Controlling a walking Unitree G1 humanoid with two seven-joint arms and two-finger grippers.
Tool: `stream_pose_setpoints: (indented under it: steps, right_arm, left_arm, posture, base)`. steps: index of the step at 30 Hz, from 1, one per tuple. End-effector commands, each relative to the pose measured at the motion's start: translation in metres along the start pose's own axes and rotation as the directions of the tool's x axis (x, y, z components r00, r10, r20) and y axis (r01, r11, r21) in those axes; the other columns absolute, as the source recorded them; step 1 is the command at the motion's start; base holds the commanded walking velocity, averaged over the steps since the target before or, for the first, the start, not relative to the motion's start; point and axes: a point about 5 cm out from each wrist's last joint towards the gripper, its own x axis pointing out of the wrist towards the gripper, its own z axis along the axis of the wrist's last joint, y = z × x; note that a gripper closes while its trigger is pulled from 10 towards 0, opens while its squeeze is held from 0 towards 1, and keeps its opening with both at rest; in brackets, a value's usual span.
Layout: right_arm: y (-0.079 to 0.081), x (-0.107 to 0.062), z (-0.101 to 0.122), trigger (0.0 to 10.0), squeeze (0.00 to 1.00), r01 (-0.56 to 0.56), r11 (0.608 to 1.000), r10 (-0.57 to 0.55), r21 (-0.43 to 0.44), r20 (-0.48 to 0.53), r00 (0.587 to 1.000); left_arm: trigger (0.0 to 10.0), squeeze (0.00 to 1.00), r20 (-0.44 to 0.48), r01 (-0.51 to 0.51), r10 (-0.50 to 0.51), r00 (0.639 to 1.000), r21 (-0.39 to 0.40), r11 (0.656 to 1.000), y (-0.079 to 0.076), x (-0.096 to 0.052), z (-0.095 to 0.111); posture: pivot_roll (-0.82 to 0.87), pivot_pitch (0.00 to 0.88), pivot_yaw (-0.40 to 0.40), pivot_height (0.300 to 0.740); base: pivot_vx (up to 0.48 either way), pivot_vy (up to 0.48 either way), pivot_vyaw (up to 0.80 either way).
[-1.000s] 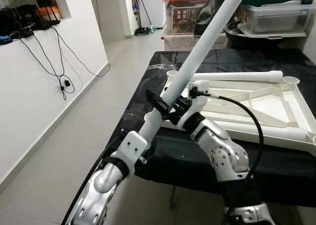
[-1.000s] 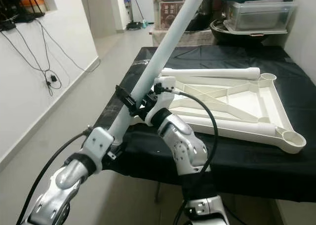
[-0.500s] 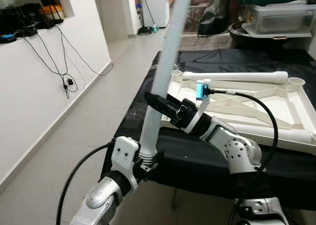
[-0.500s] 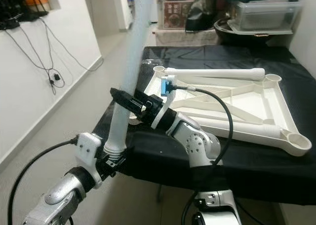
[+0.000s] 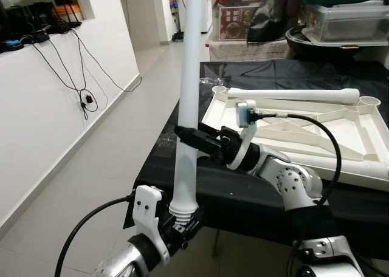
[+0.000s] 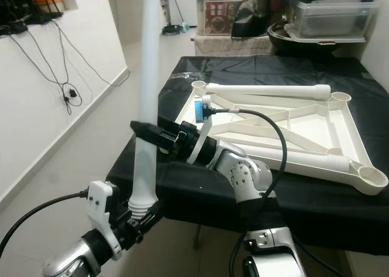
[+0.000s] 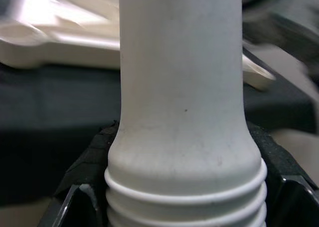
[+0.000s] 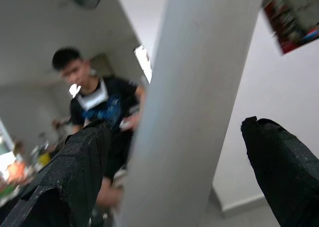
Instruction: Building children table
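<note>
The white table leg (image 5: 189,95) stands nearly upright in the left-centre of the head views, its top running out of the frame's upper edge and its ribbed, threaded end low down. The left gripper (image 5: 182,223), at the lower left, is clamped on that ribbed end, its black pads (image 7: 87,162) pressed to both sides. The right gripper (image 5: 189,137) reaches in from the centre and straddles the leg partway up; its fingers (image 8: 75,162) sit spread either side with gaps showing. To the right, the upturned white tabletop (image 5: 358,137) lies on the black-covered table (image 5: 243,192), beside another leg (image 5: 292,95). A person (image 8: 99,112) stands blurred in the right wrist view.
</note>
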Motion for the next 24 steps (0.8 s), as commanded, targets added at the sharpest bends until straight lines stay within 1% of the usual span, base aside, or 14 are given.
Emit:
stream_pose_setpoints:
  steps: [1,2,3,6,11,13,15,16,19,21,24]
  right_arm:
    - [0.007,0.004,-0.004,10.0,0.00,-0.069,0.998,0.068,0.000,-0.050,0.996]
    - [0.007,0.004,-0.004,10.0,0.00,-0.069,0.998,0.068,0.000,-0.050,0.996]
    - [0.007,0.004,-0.005,10.0,0.00,-0.080,0.997,0.080,0.002,-0.059,0.995]
    - [0.010,0.001,-0.009,10.0,0.00,-0.116,0.993,0.117,0.017,-0.089,0.989]
    - [0.011,0.000,-0.011,10.0,0.00,-0.147,0.989,0.150,0.029,-0.106,0.983]
    - [0.013,-0.002,-0.014,10.0,0.00,-0.176,0.983,0.181,0.048,-0.134,0.974]
    - [0.013,-0.002,-0.014,10.0,0.00,-0.176,0.983,0.181,0.048,-0.134,0.974]
    - [0.014,-0.002,-0.015,10.0,0.00,-0.186,0.981,0.193,0.056,-0.144,0.971]
    - [0.015,-0.002,-0.015,10.0,0.00,-0.192,0.979,0.200,0.066,-0.150,0.968]
    - [0.016,-0.002,-0.015,10.0,0.00,-0.202,0.975,0.214,0.094,-0.151,0.965]
    - [0.018,-0.001,-0.015,10.0,0.00,-0.208,0.972,0.224,0.112,-0.150,0.963]
  left_arm:
    - [10.0,0.00,-0.039,0.101,-0.102,0.994,-0.036,0.994,-0.009,-0.008,-0.001]
    - [10.0,0.00,-0.039,0.101,-0.102,0.994,-0.036,0.994,-0.009,-0.008,-0.001]
    - [10.0,0.00,-0.049,0.117,-0.119,0.992,-0.049,0.992,-0.011,-0.011,-0.001]
    - [10.0,0.00,-0.078,0.157,-0.161,0.984,-0.054,0.986,-0.014,-0.016,-0.004]
    - [10.0,0.00,-0.097,0.158,-0.162,0.982,-0.044,0.986,-0.013,-0.018,-0.004]
    - [10.0,0.00,-0.145,0.155,-0.153,0.977,0.003,0.988,-0.010,-0.020,-0.009]
    - [10.0,0.00,-0.145,0.155,-0.153,0.977,0.003,0.988,-0.010,-0.020,-0.009]
    - [10.0,0.00,-0.164,0.153,-0.148,0.975,0.018,0.988,-0.009,-0.021,-0.011]
    - [10.0,0.00,-0.181,0.149,-0.140,0.973,0.036,0.988,-0.007,-0.022,-0.013]
    - [10.0,0.00,-0.217,0.130,-0.114,0.969,0.061,0.990,0.000,-0.025,-0.018]
    - [10.0,0.00,-0.232,0.121,-0.100,0.968,0.075,0.990,0.004,-0.027,-0.019]
  posture:
    - [0.01,0.022,0.062,0.740]
    - [0.01,0.022,0.062,0.740]
    - [0.01,0.022,0.062,0.740]
    - [0.01,0.022,0.062,0.740]
    - [0.01,0.022,0.062,0.740]
    - [0.01,0.015,0.061,0.740]
    - [0.01,0.015,0.061,0.740]
    - [0.01,0.015,0.061,0.740]
    - [0.01,0.021,0.059,0.740]
    - [0.01,0.022,0.056,0.740]
    - [0.01,0.022,0.056,0.740]
  base:
    - [0.000,0.000,0.00]
    - [0.000,0.000,0.00]
    - [0.000,0.000,0.00]
    - [0.000,0.000,0.00]
    - [0.000,0.000,0.00]
    - [0.000,0.000,0.00]
    - [0.000,0.000,0.00]
    - [0.000,0.000,0.00]
    - [0.000,0.000,0.00]
    - [0.000,0.000,0.00]
    - [0.000,0.000,0.00]
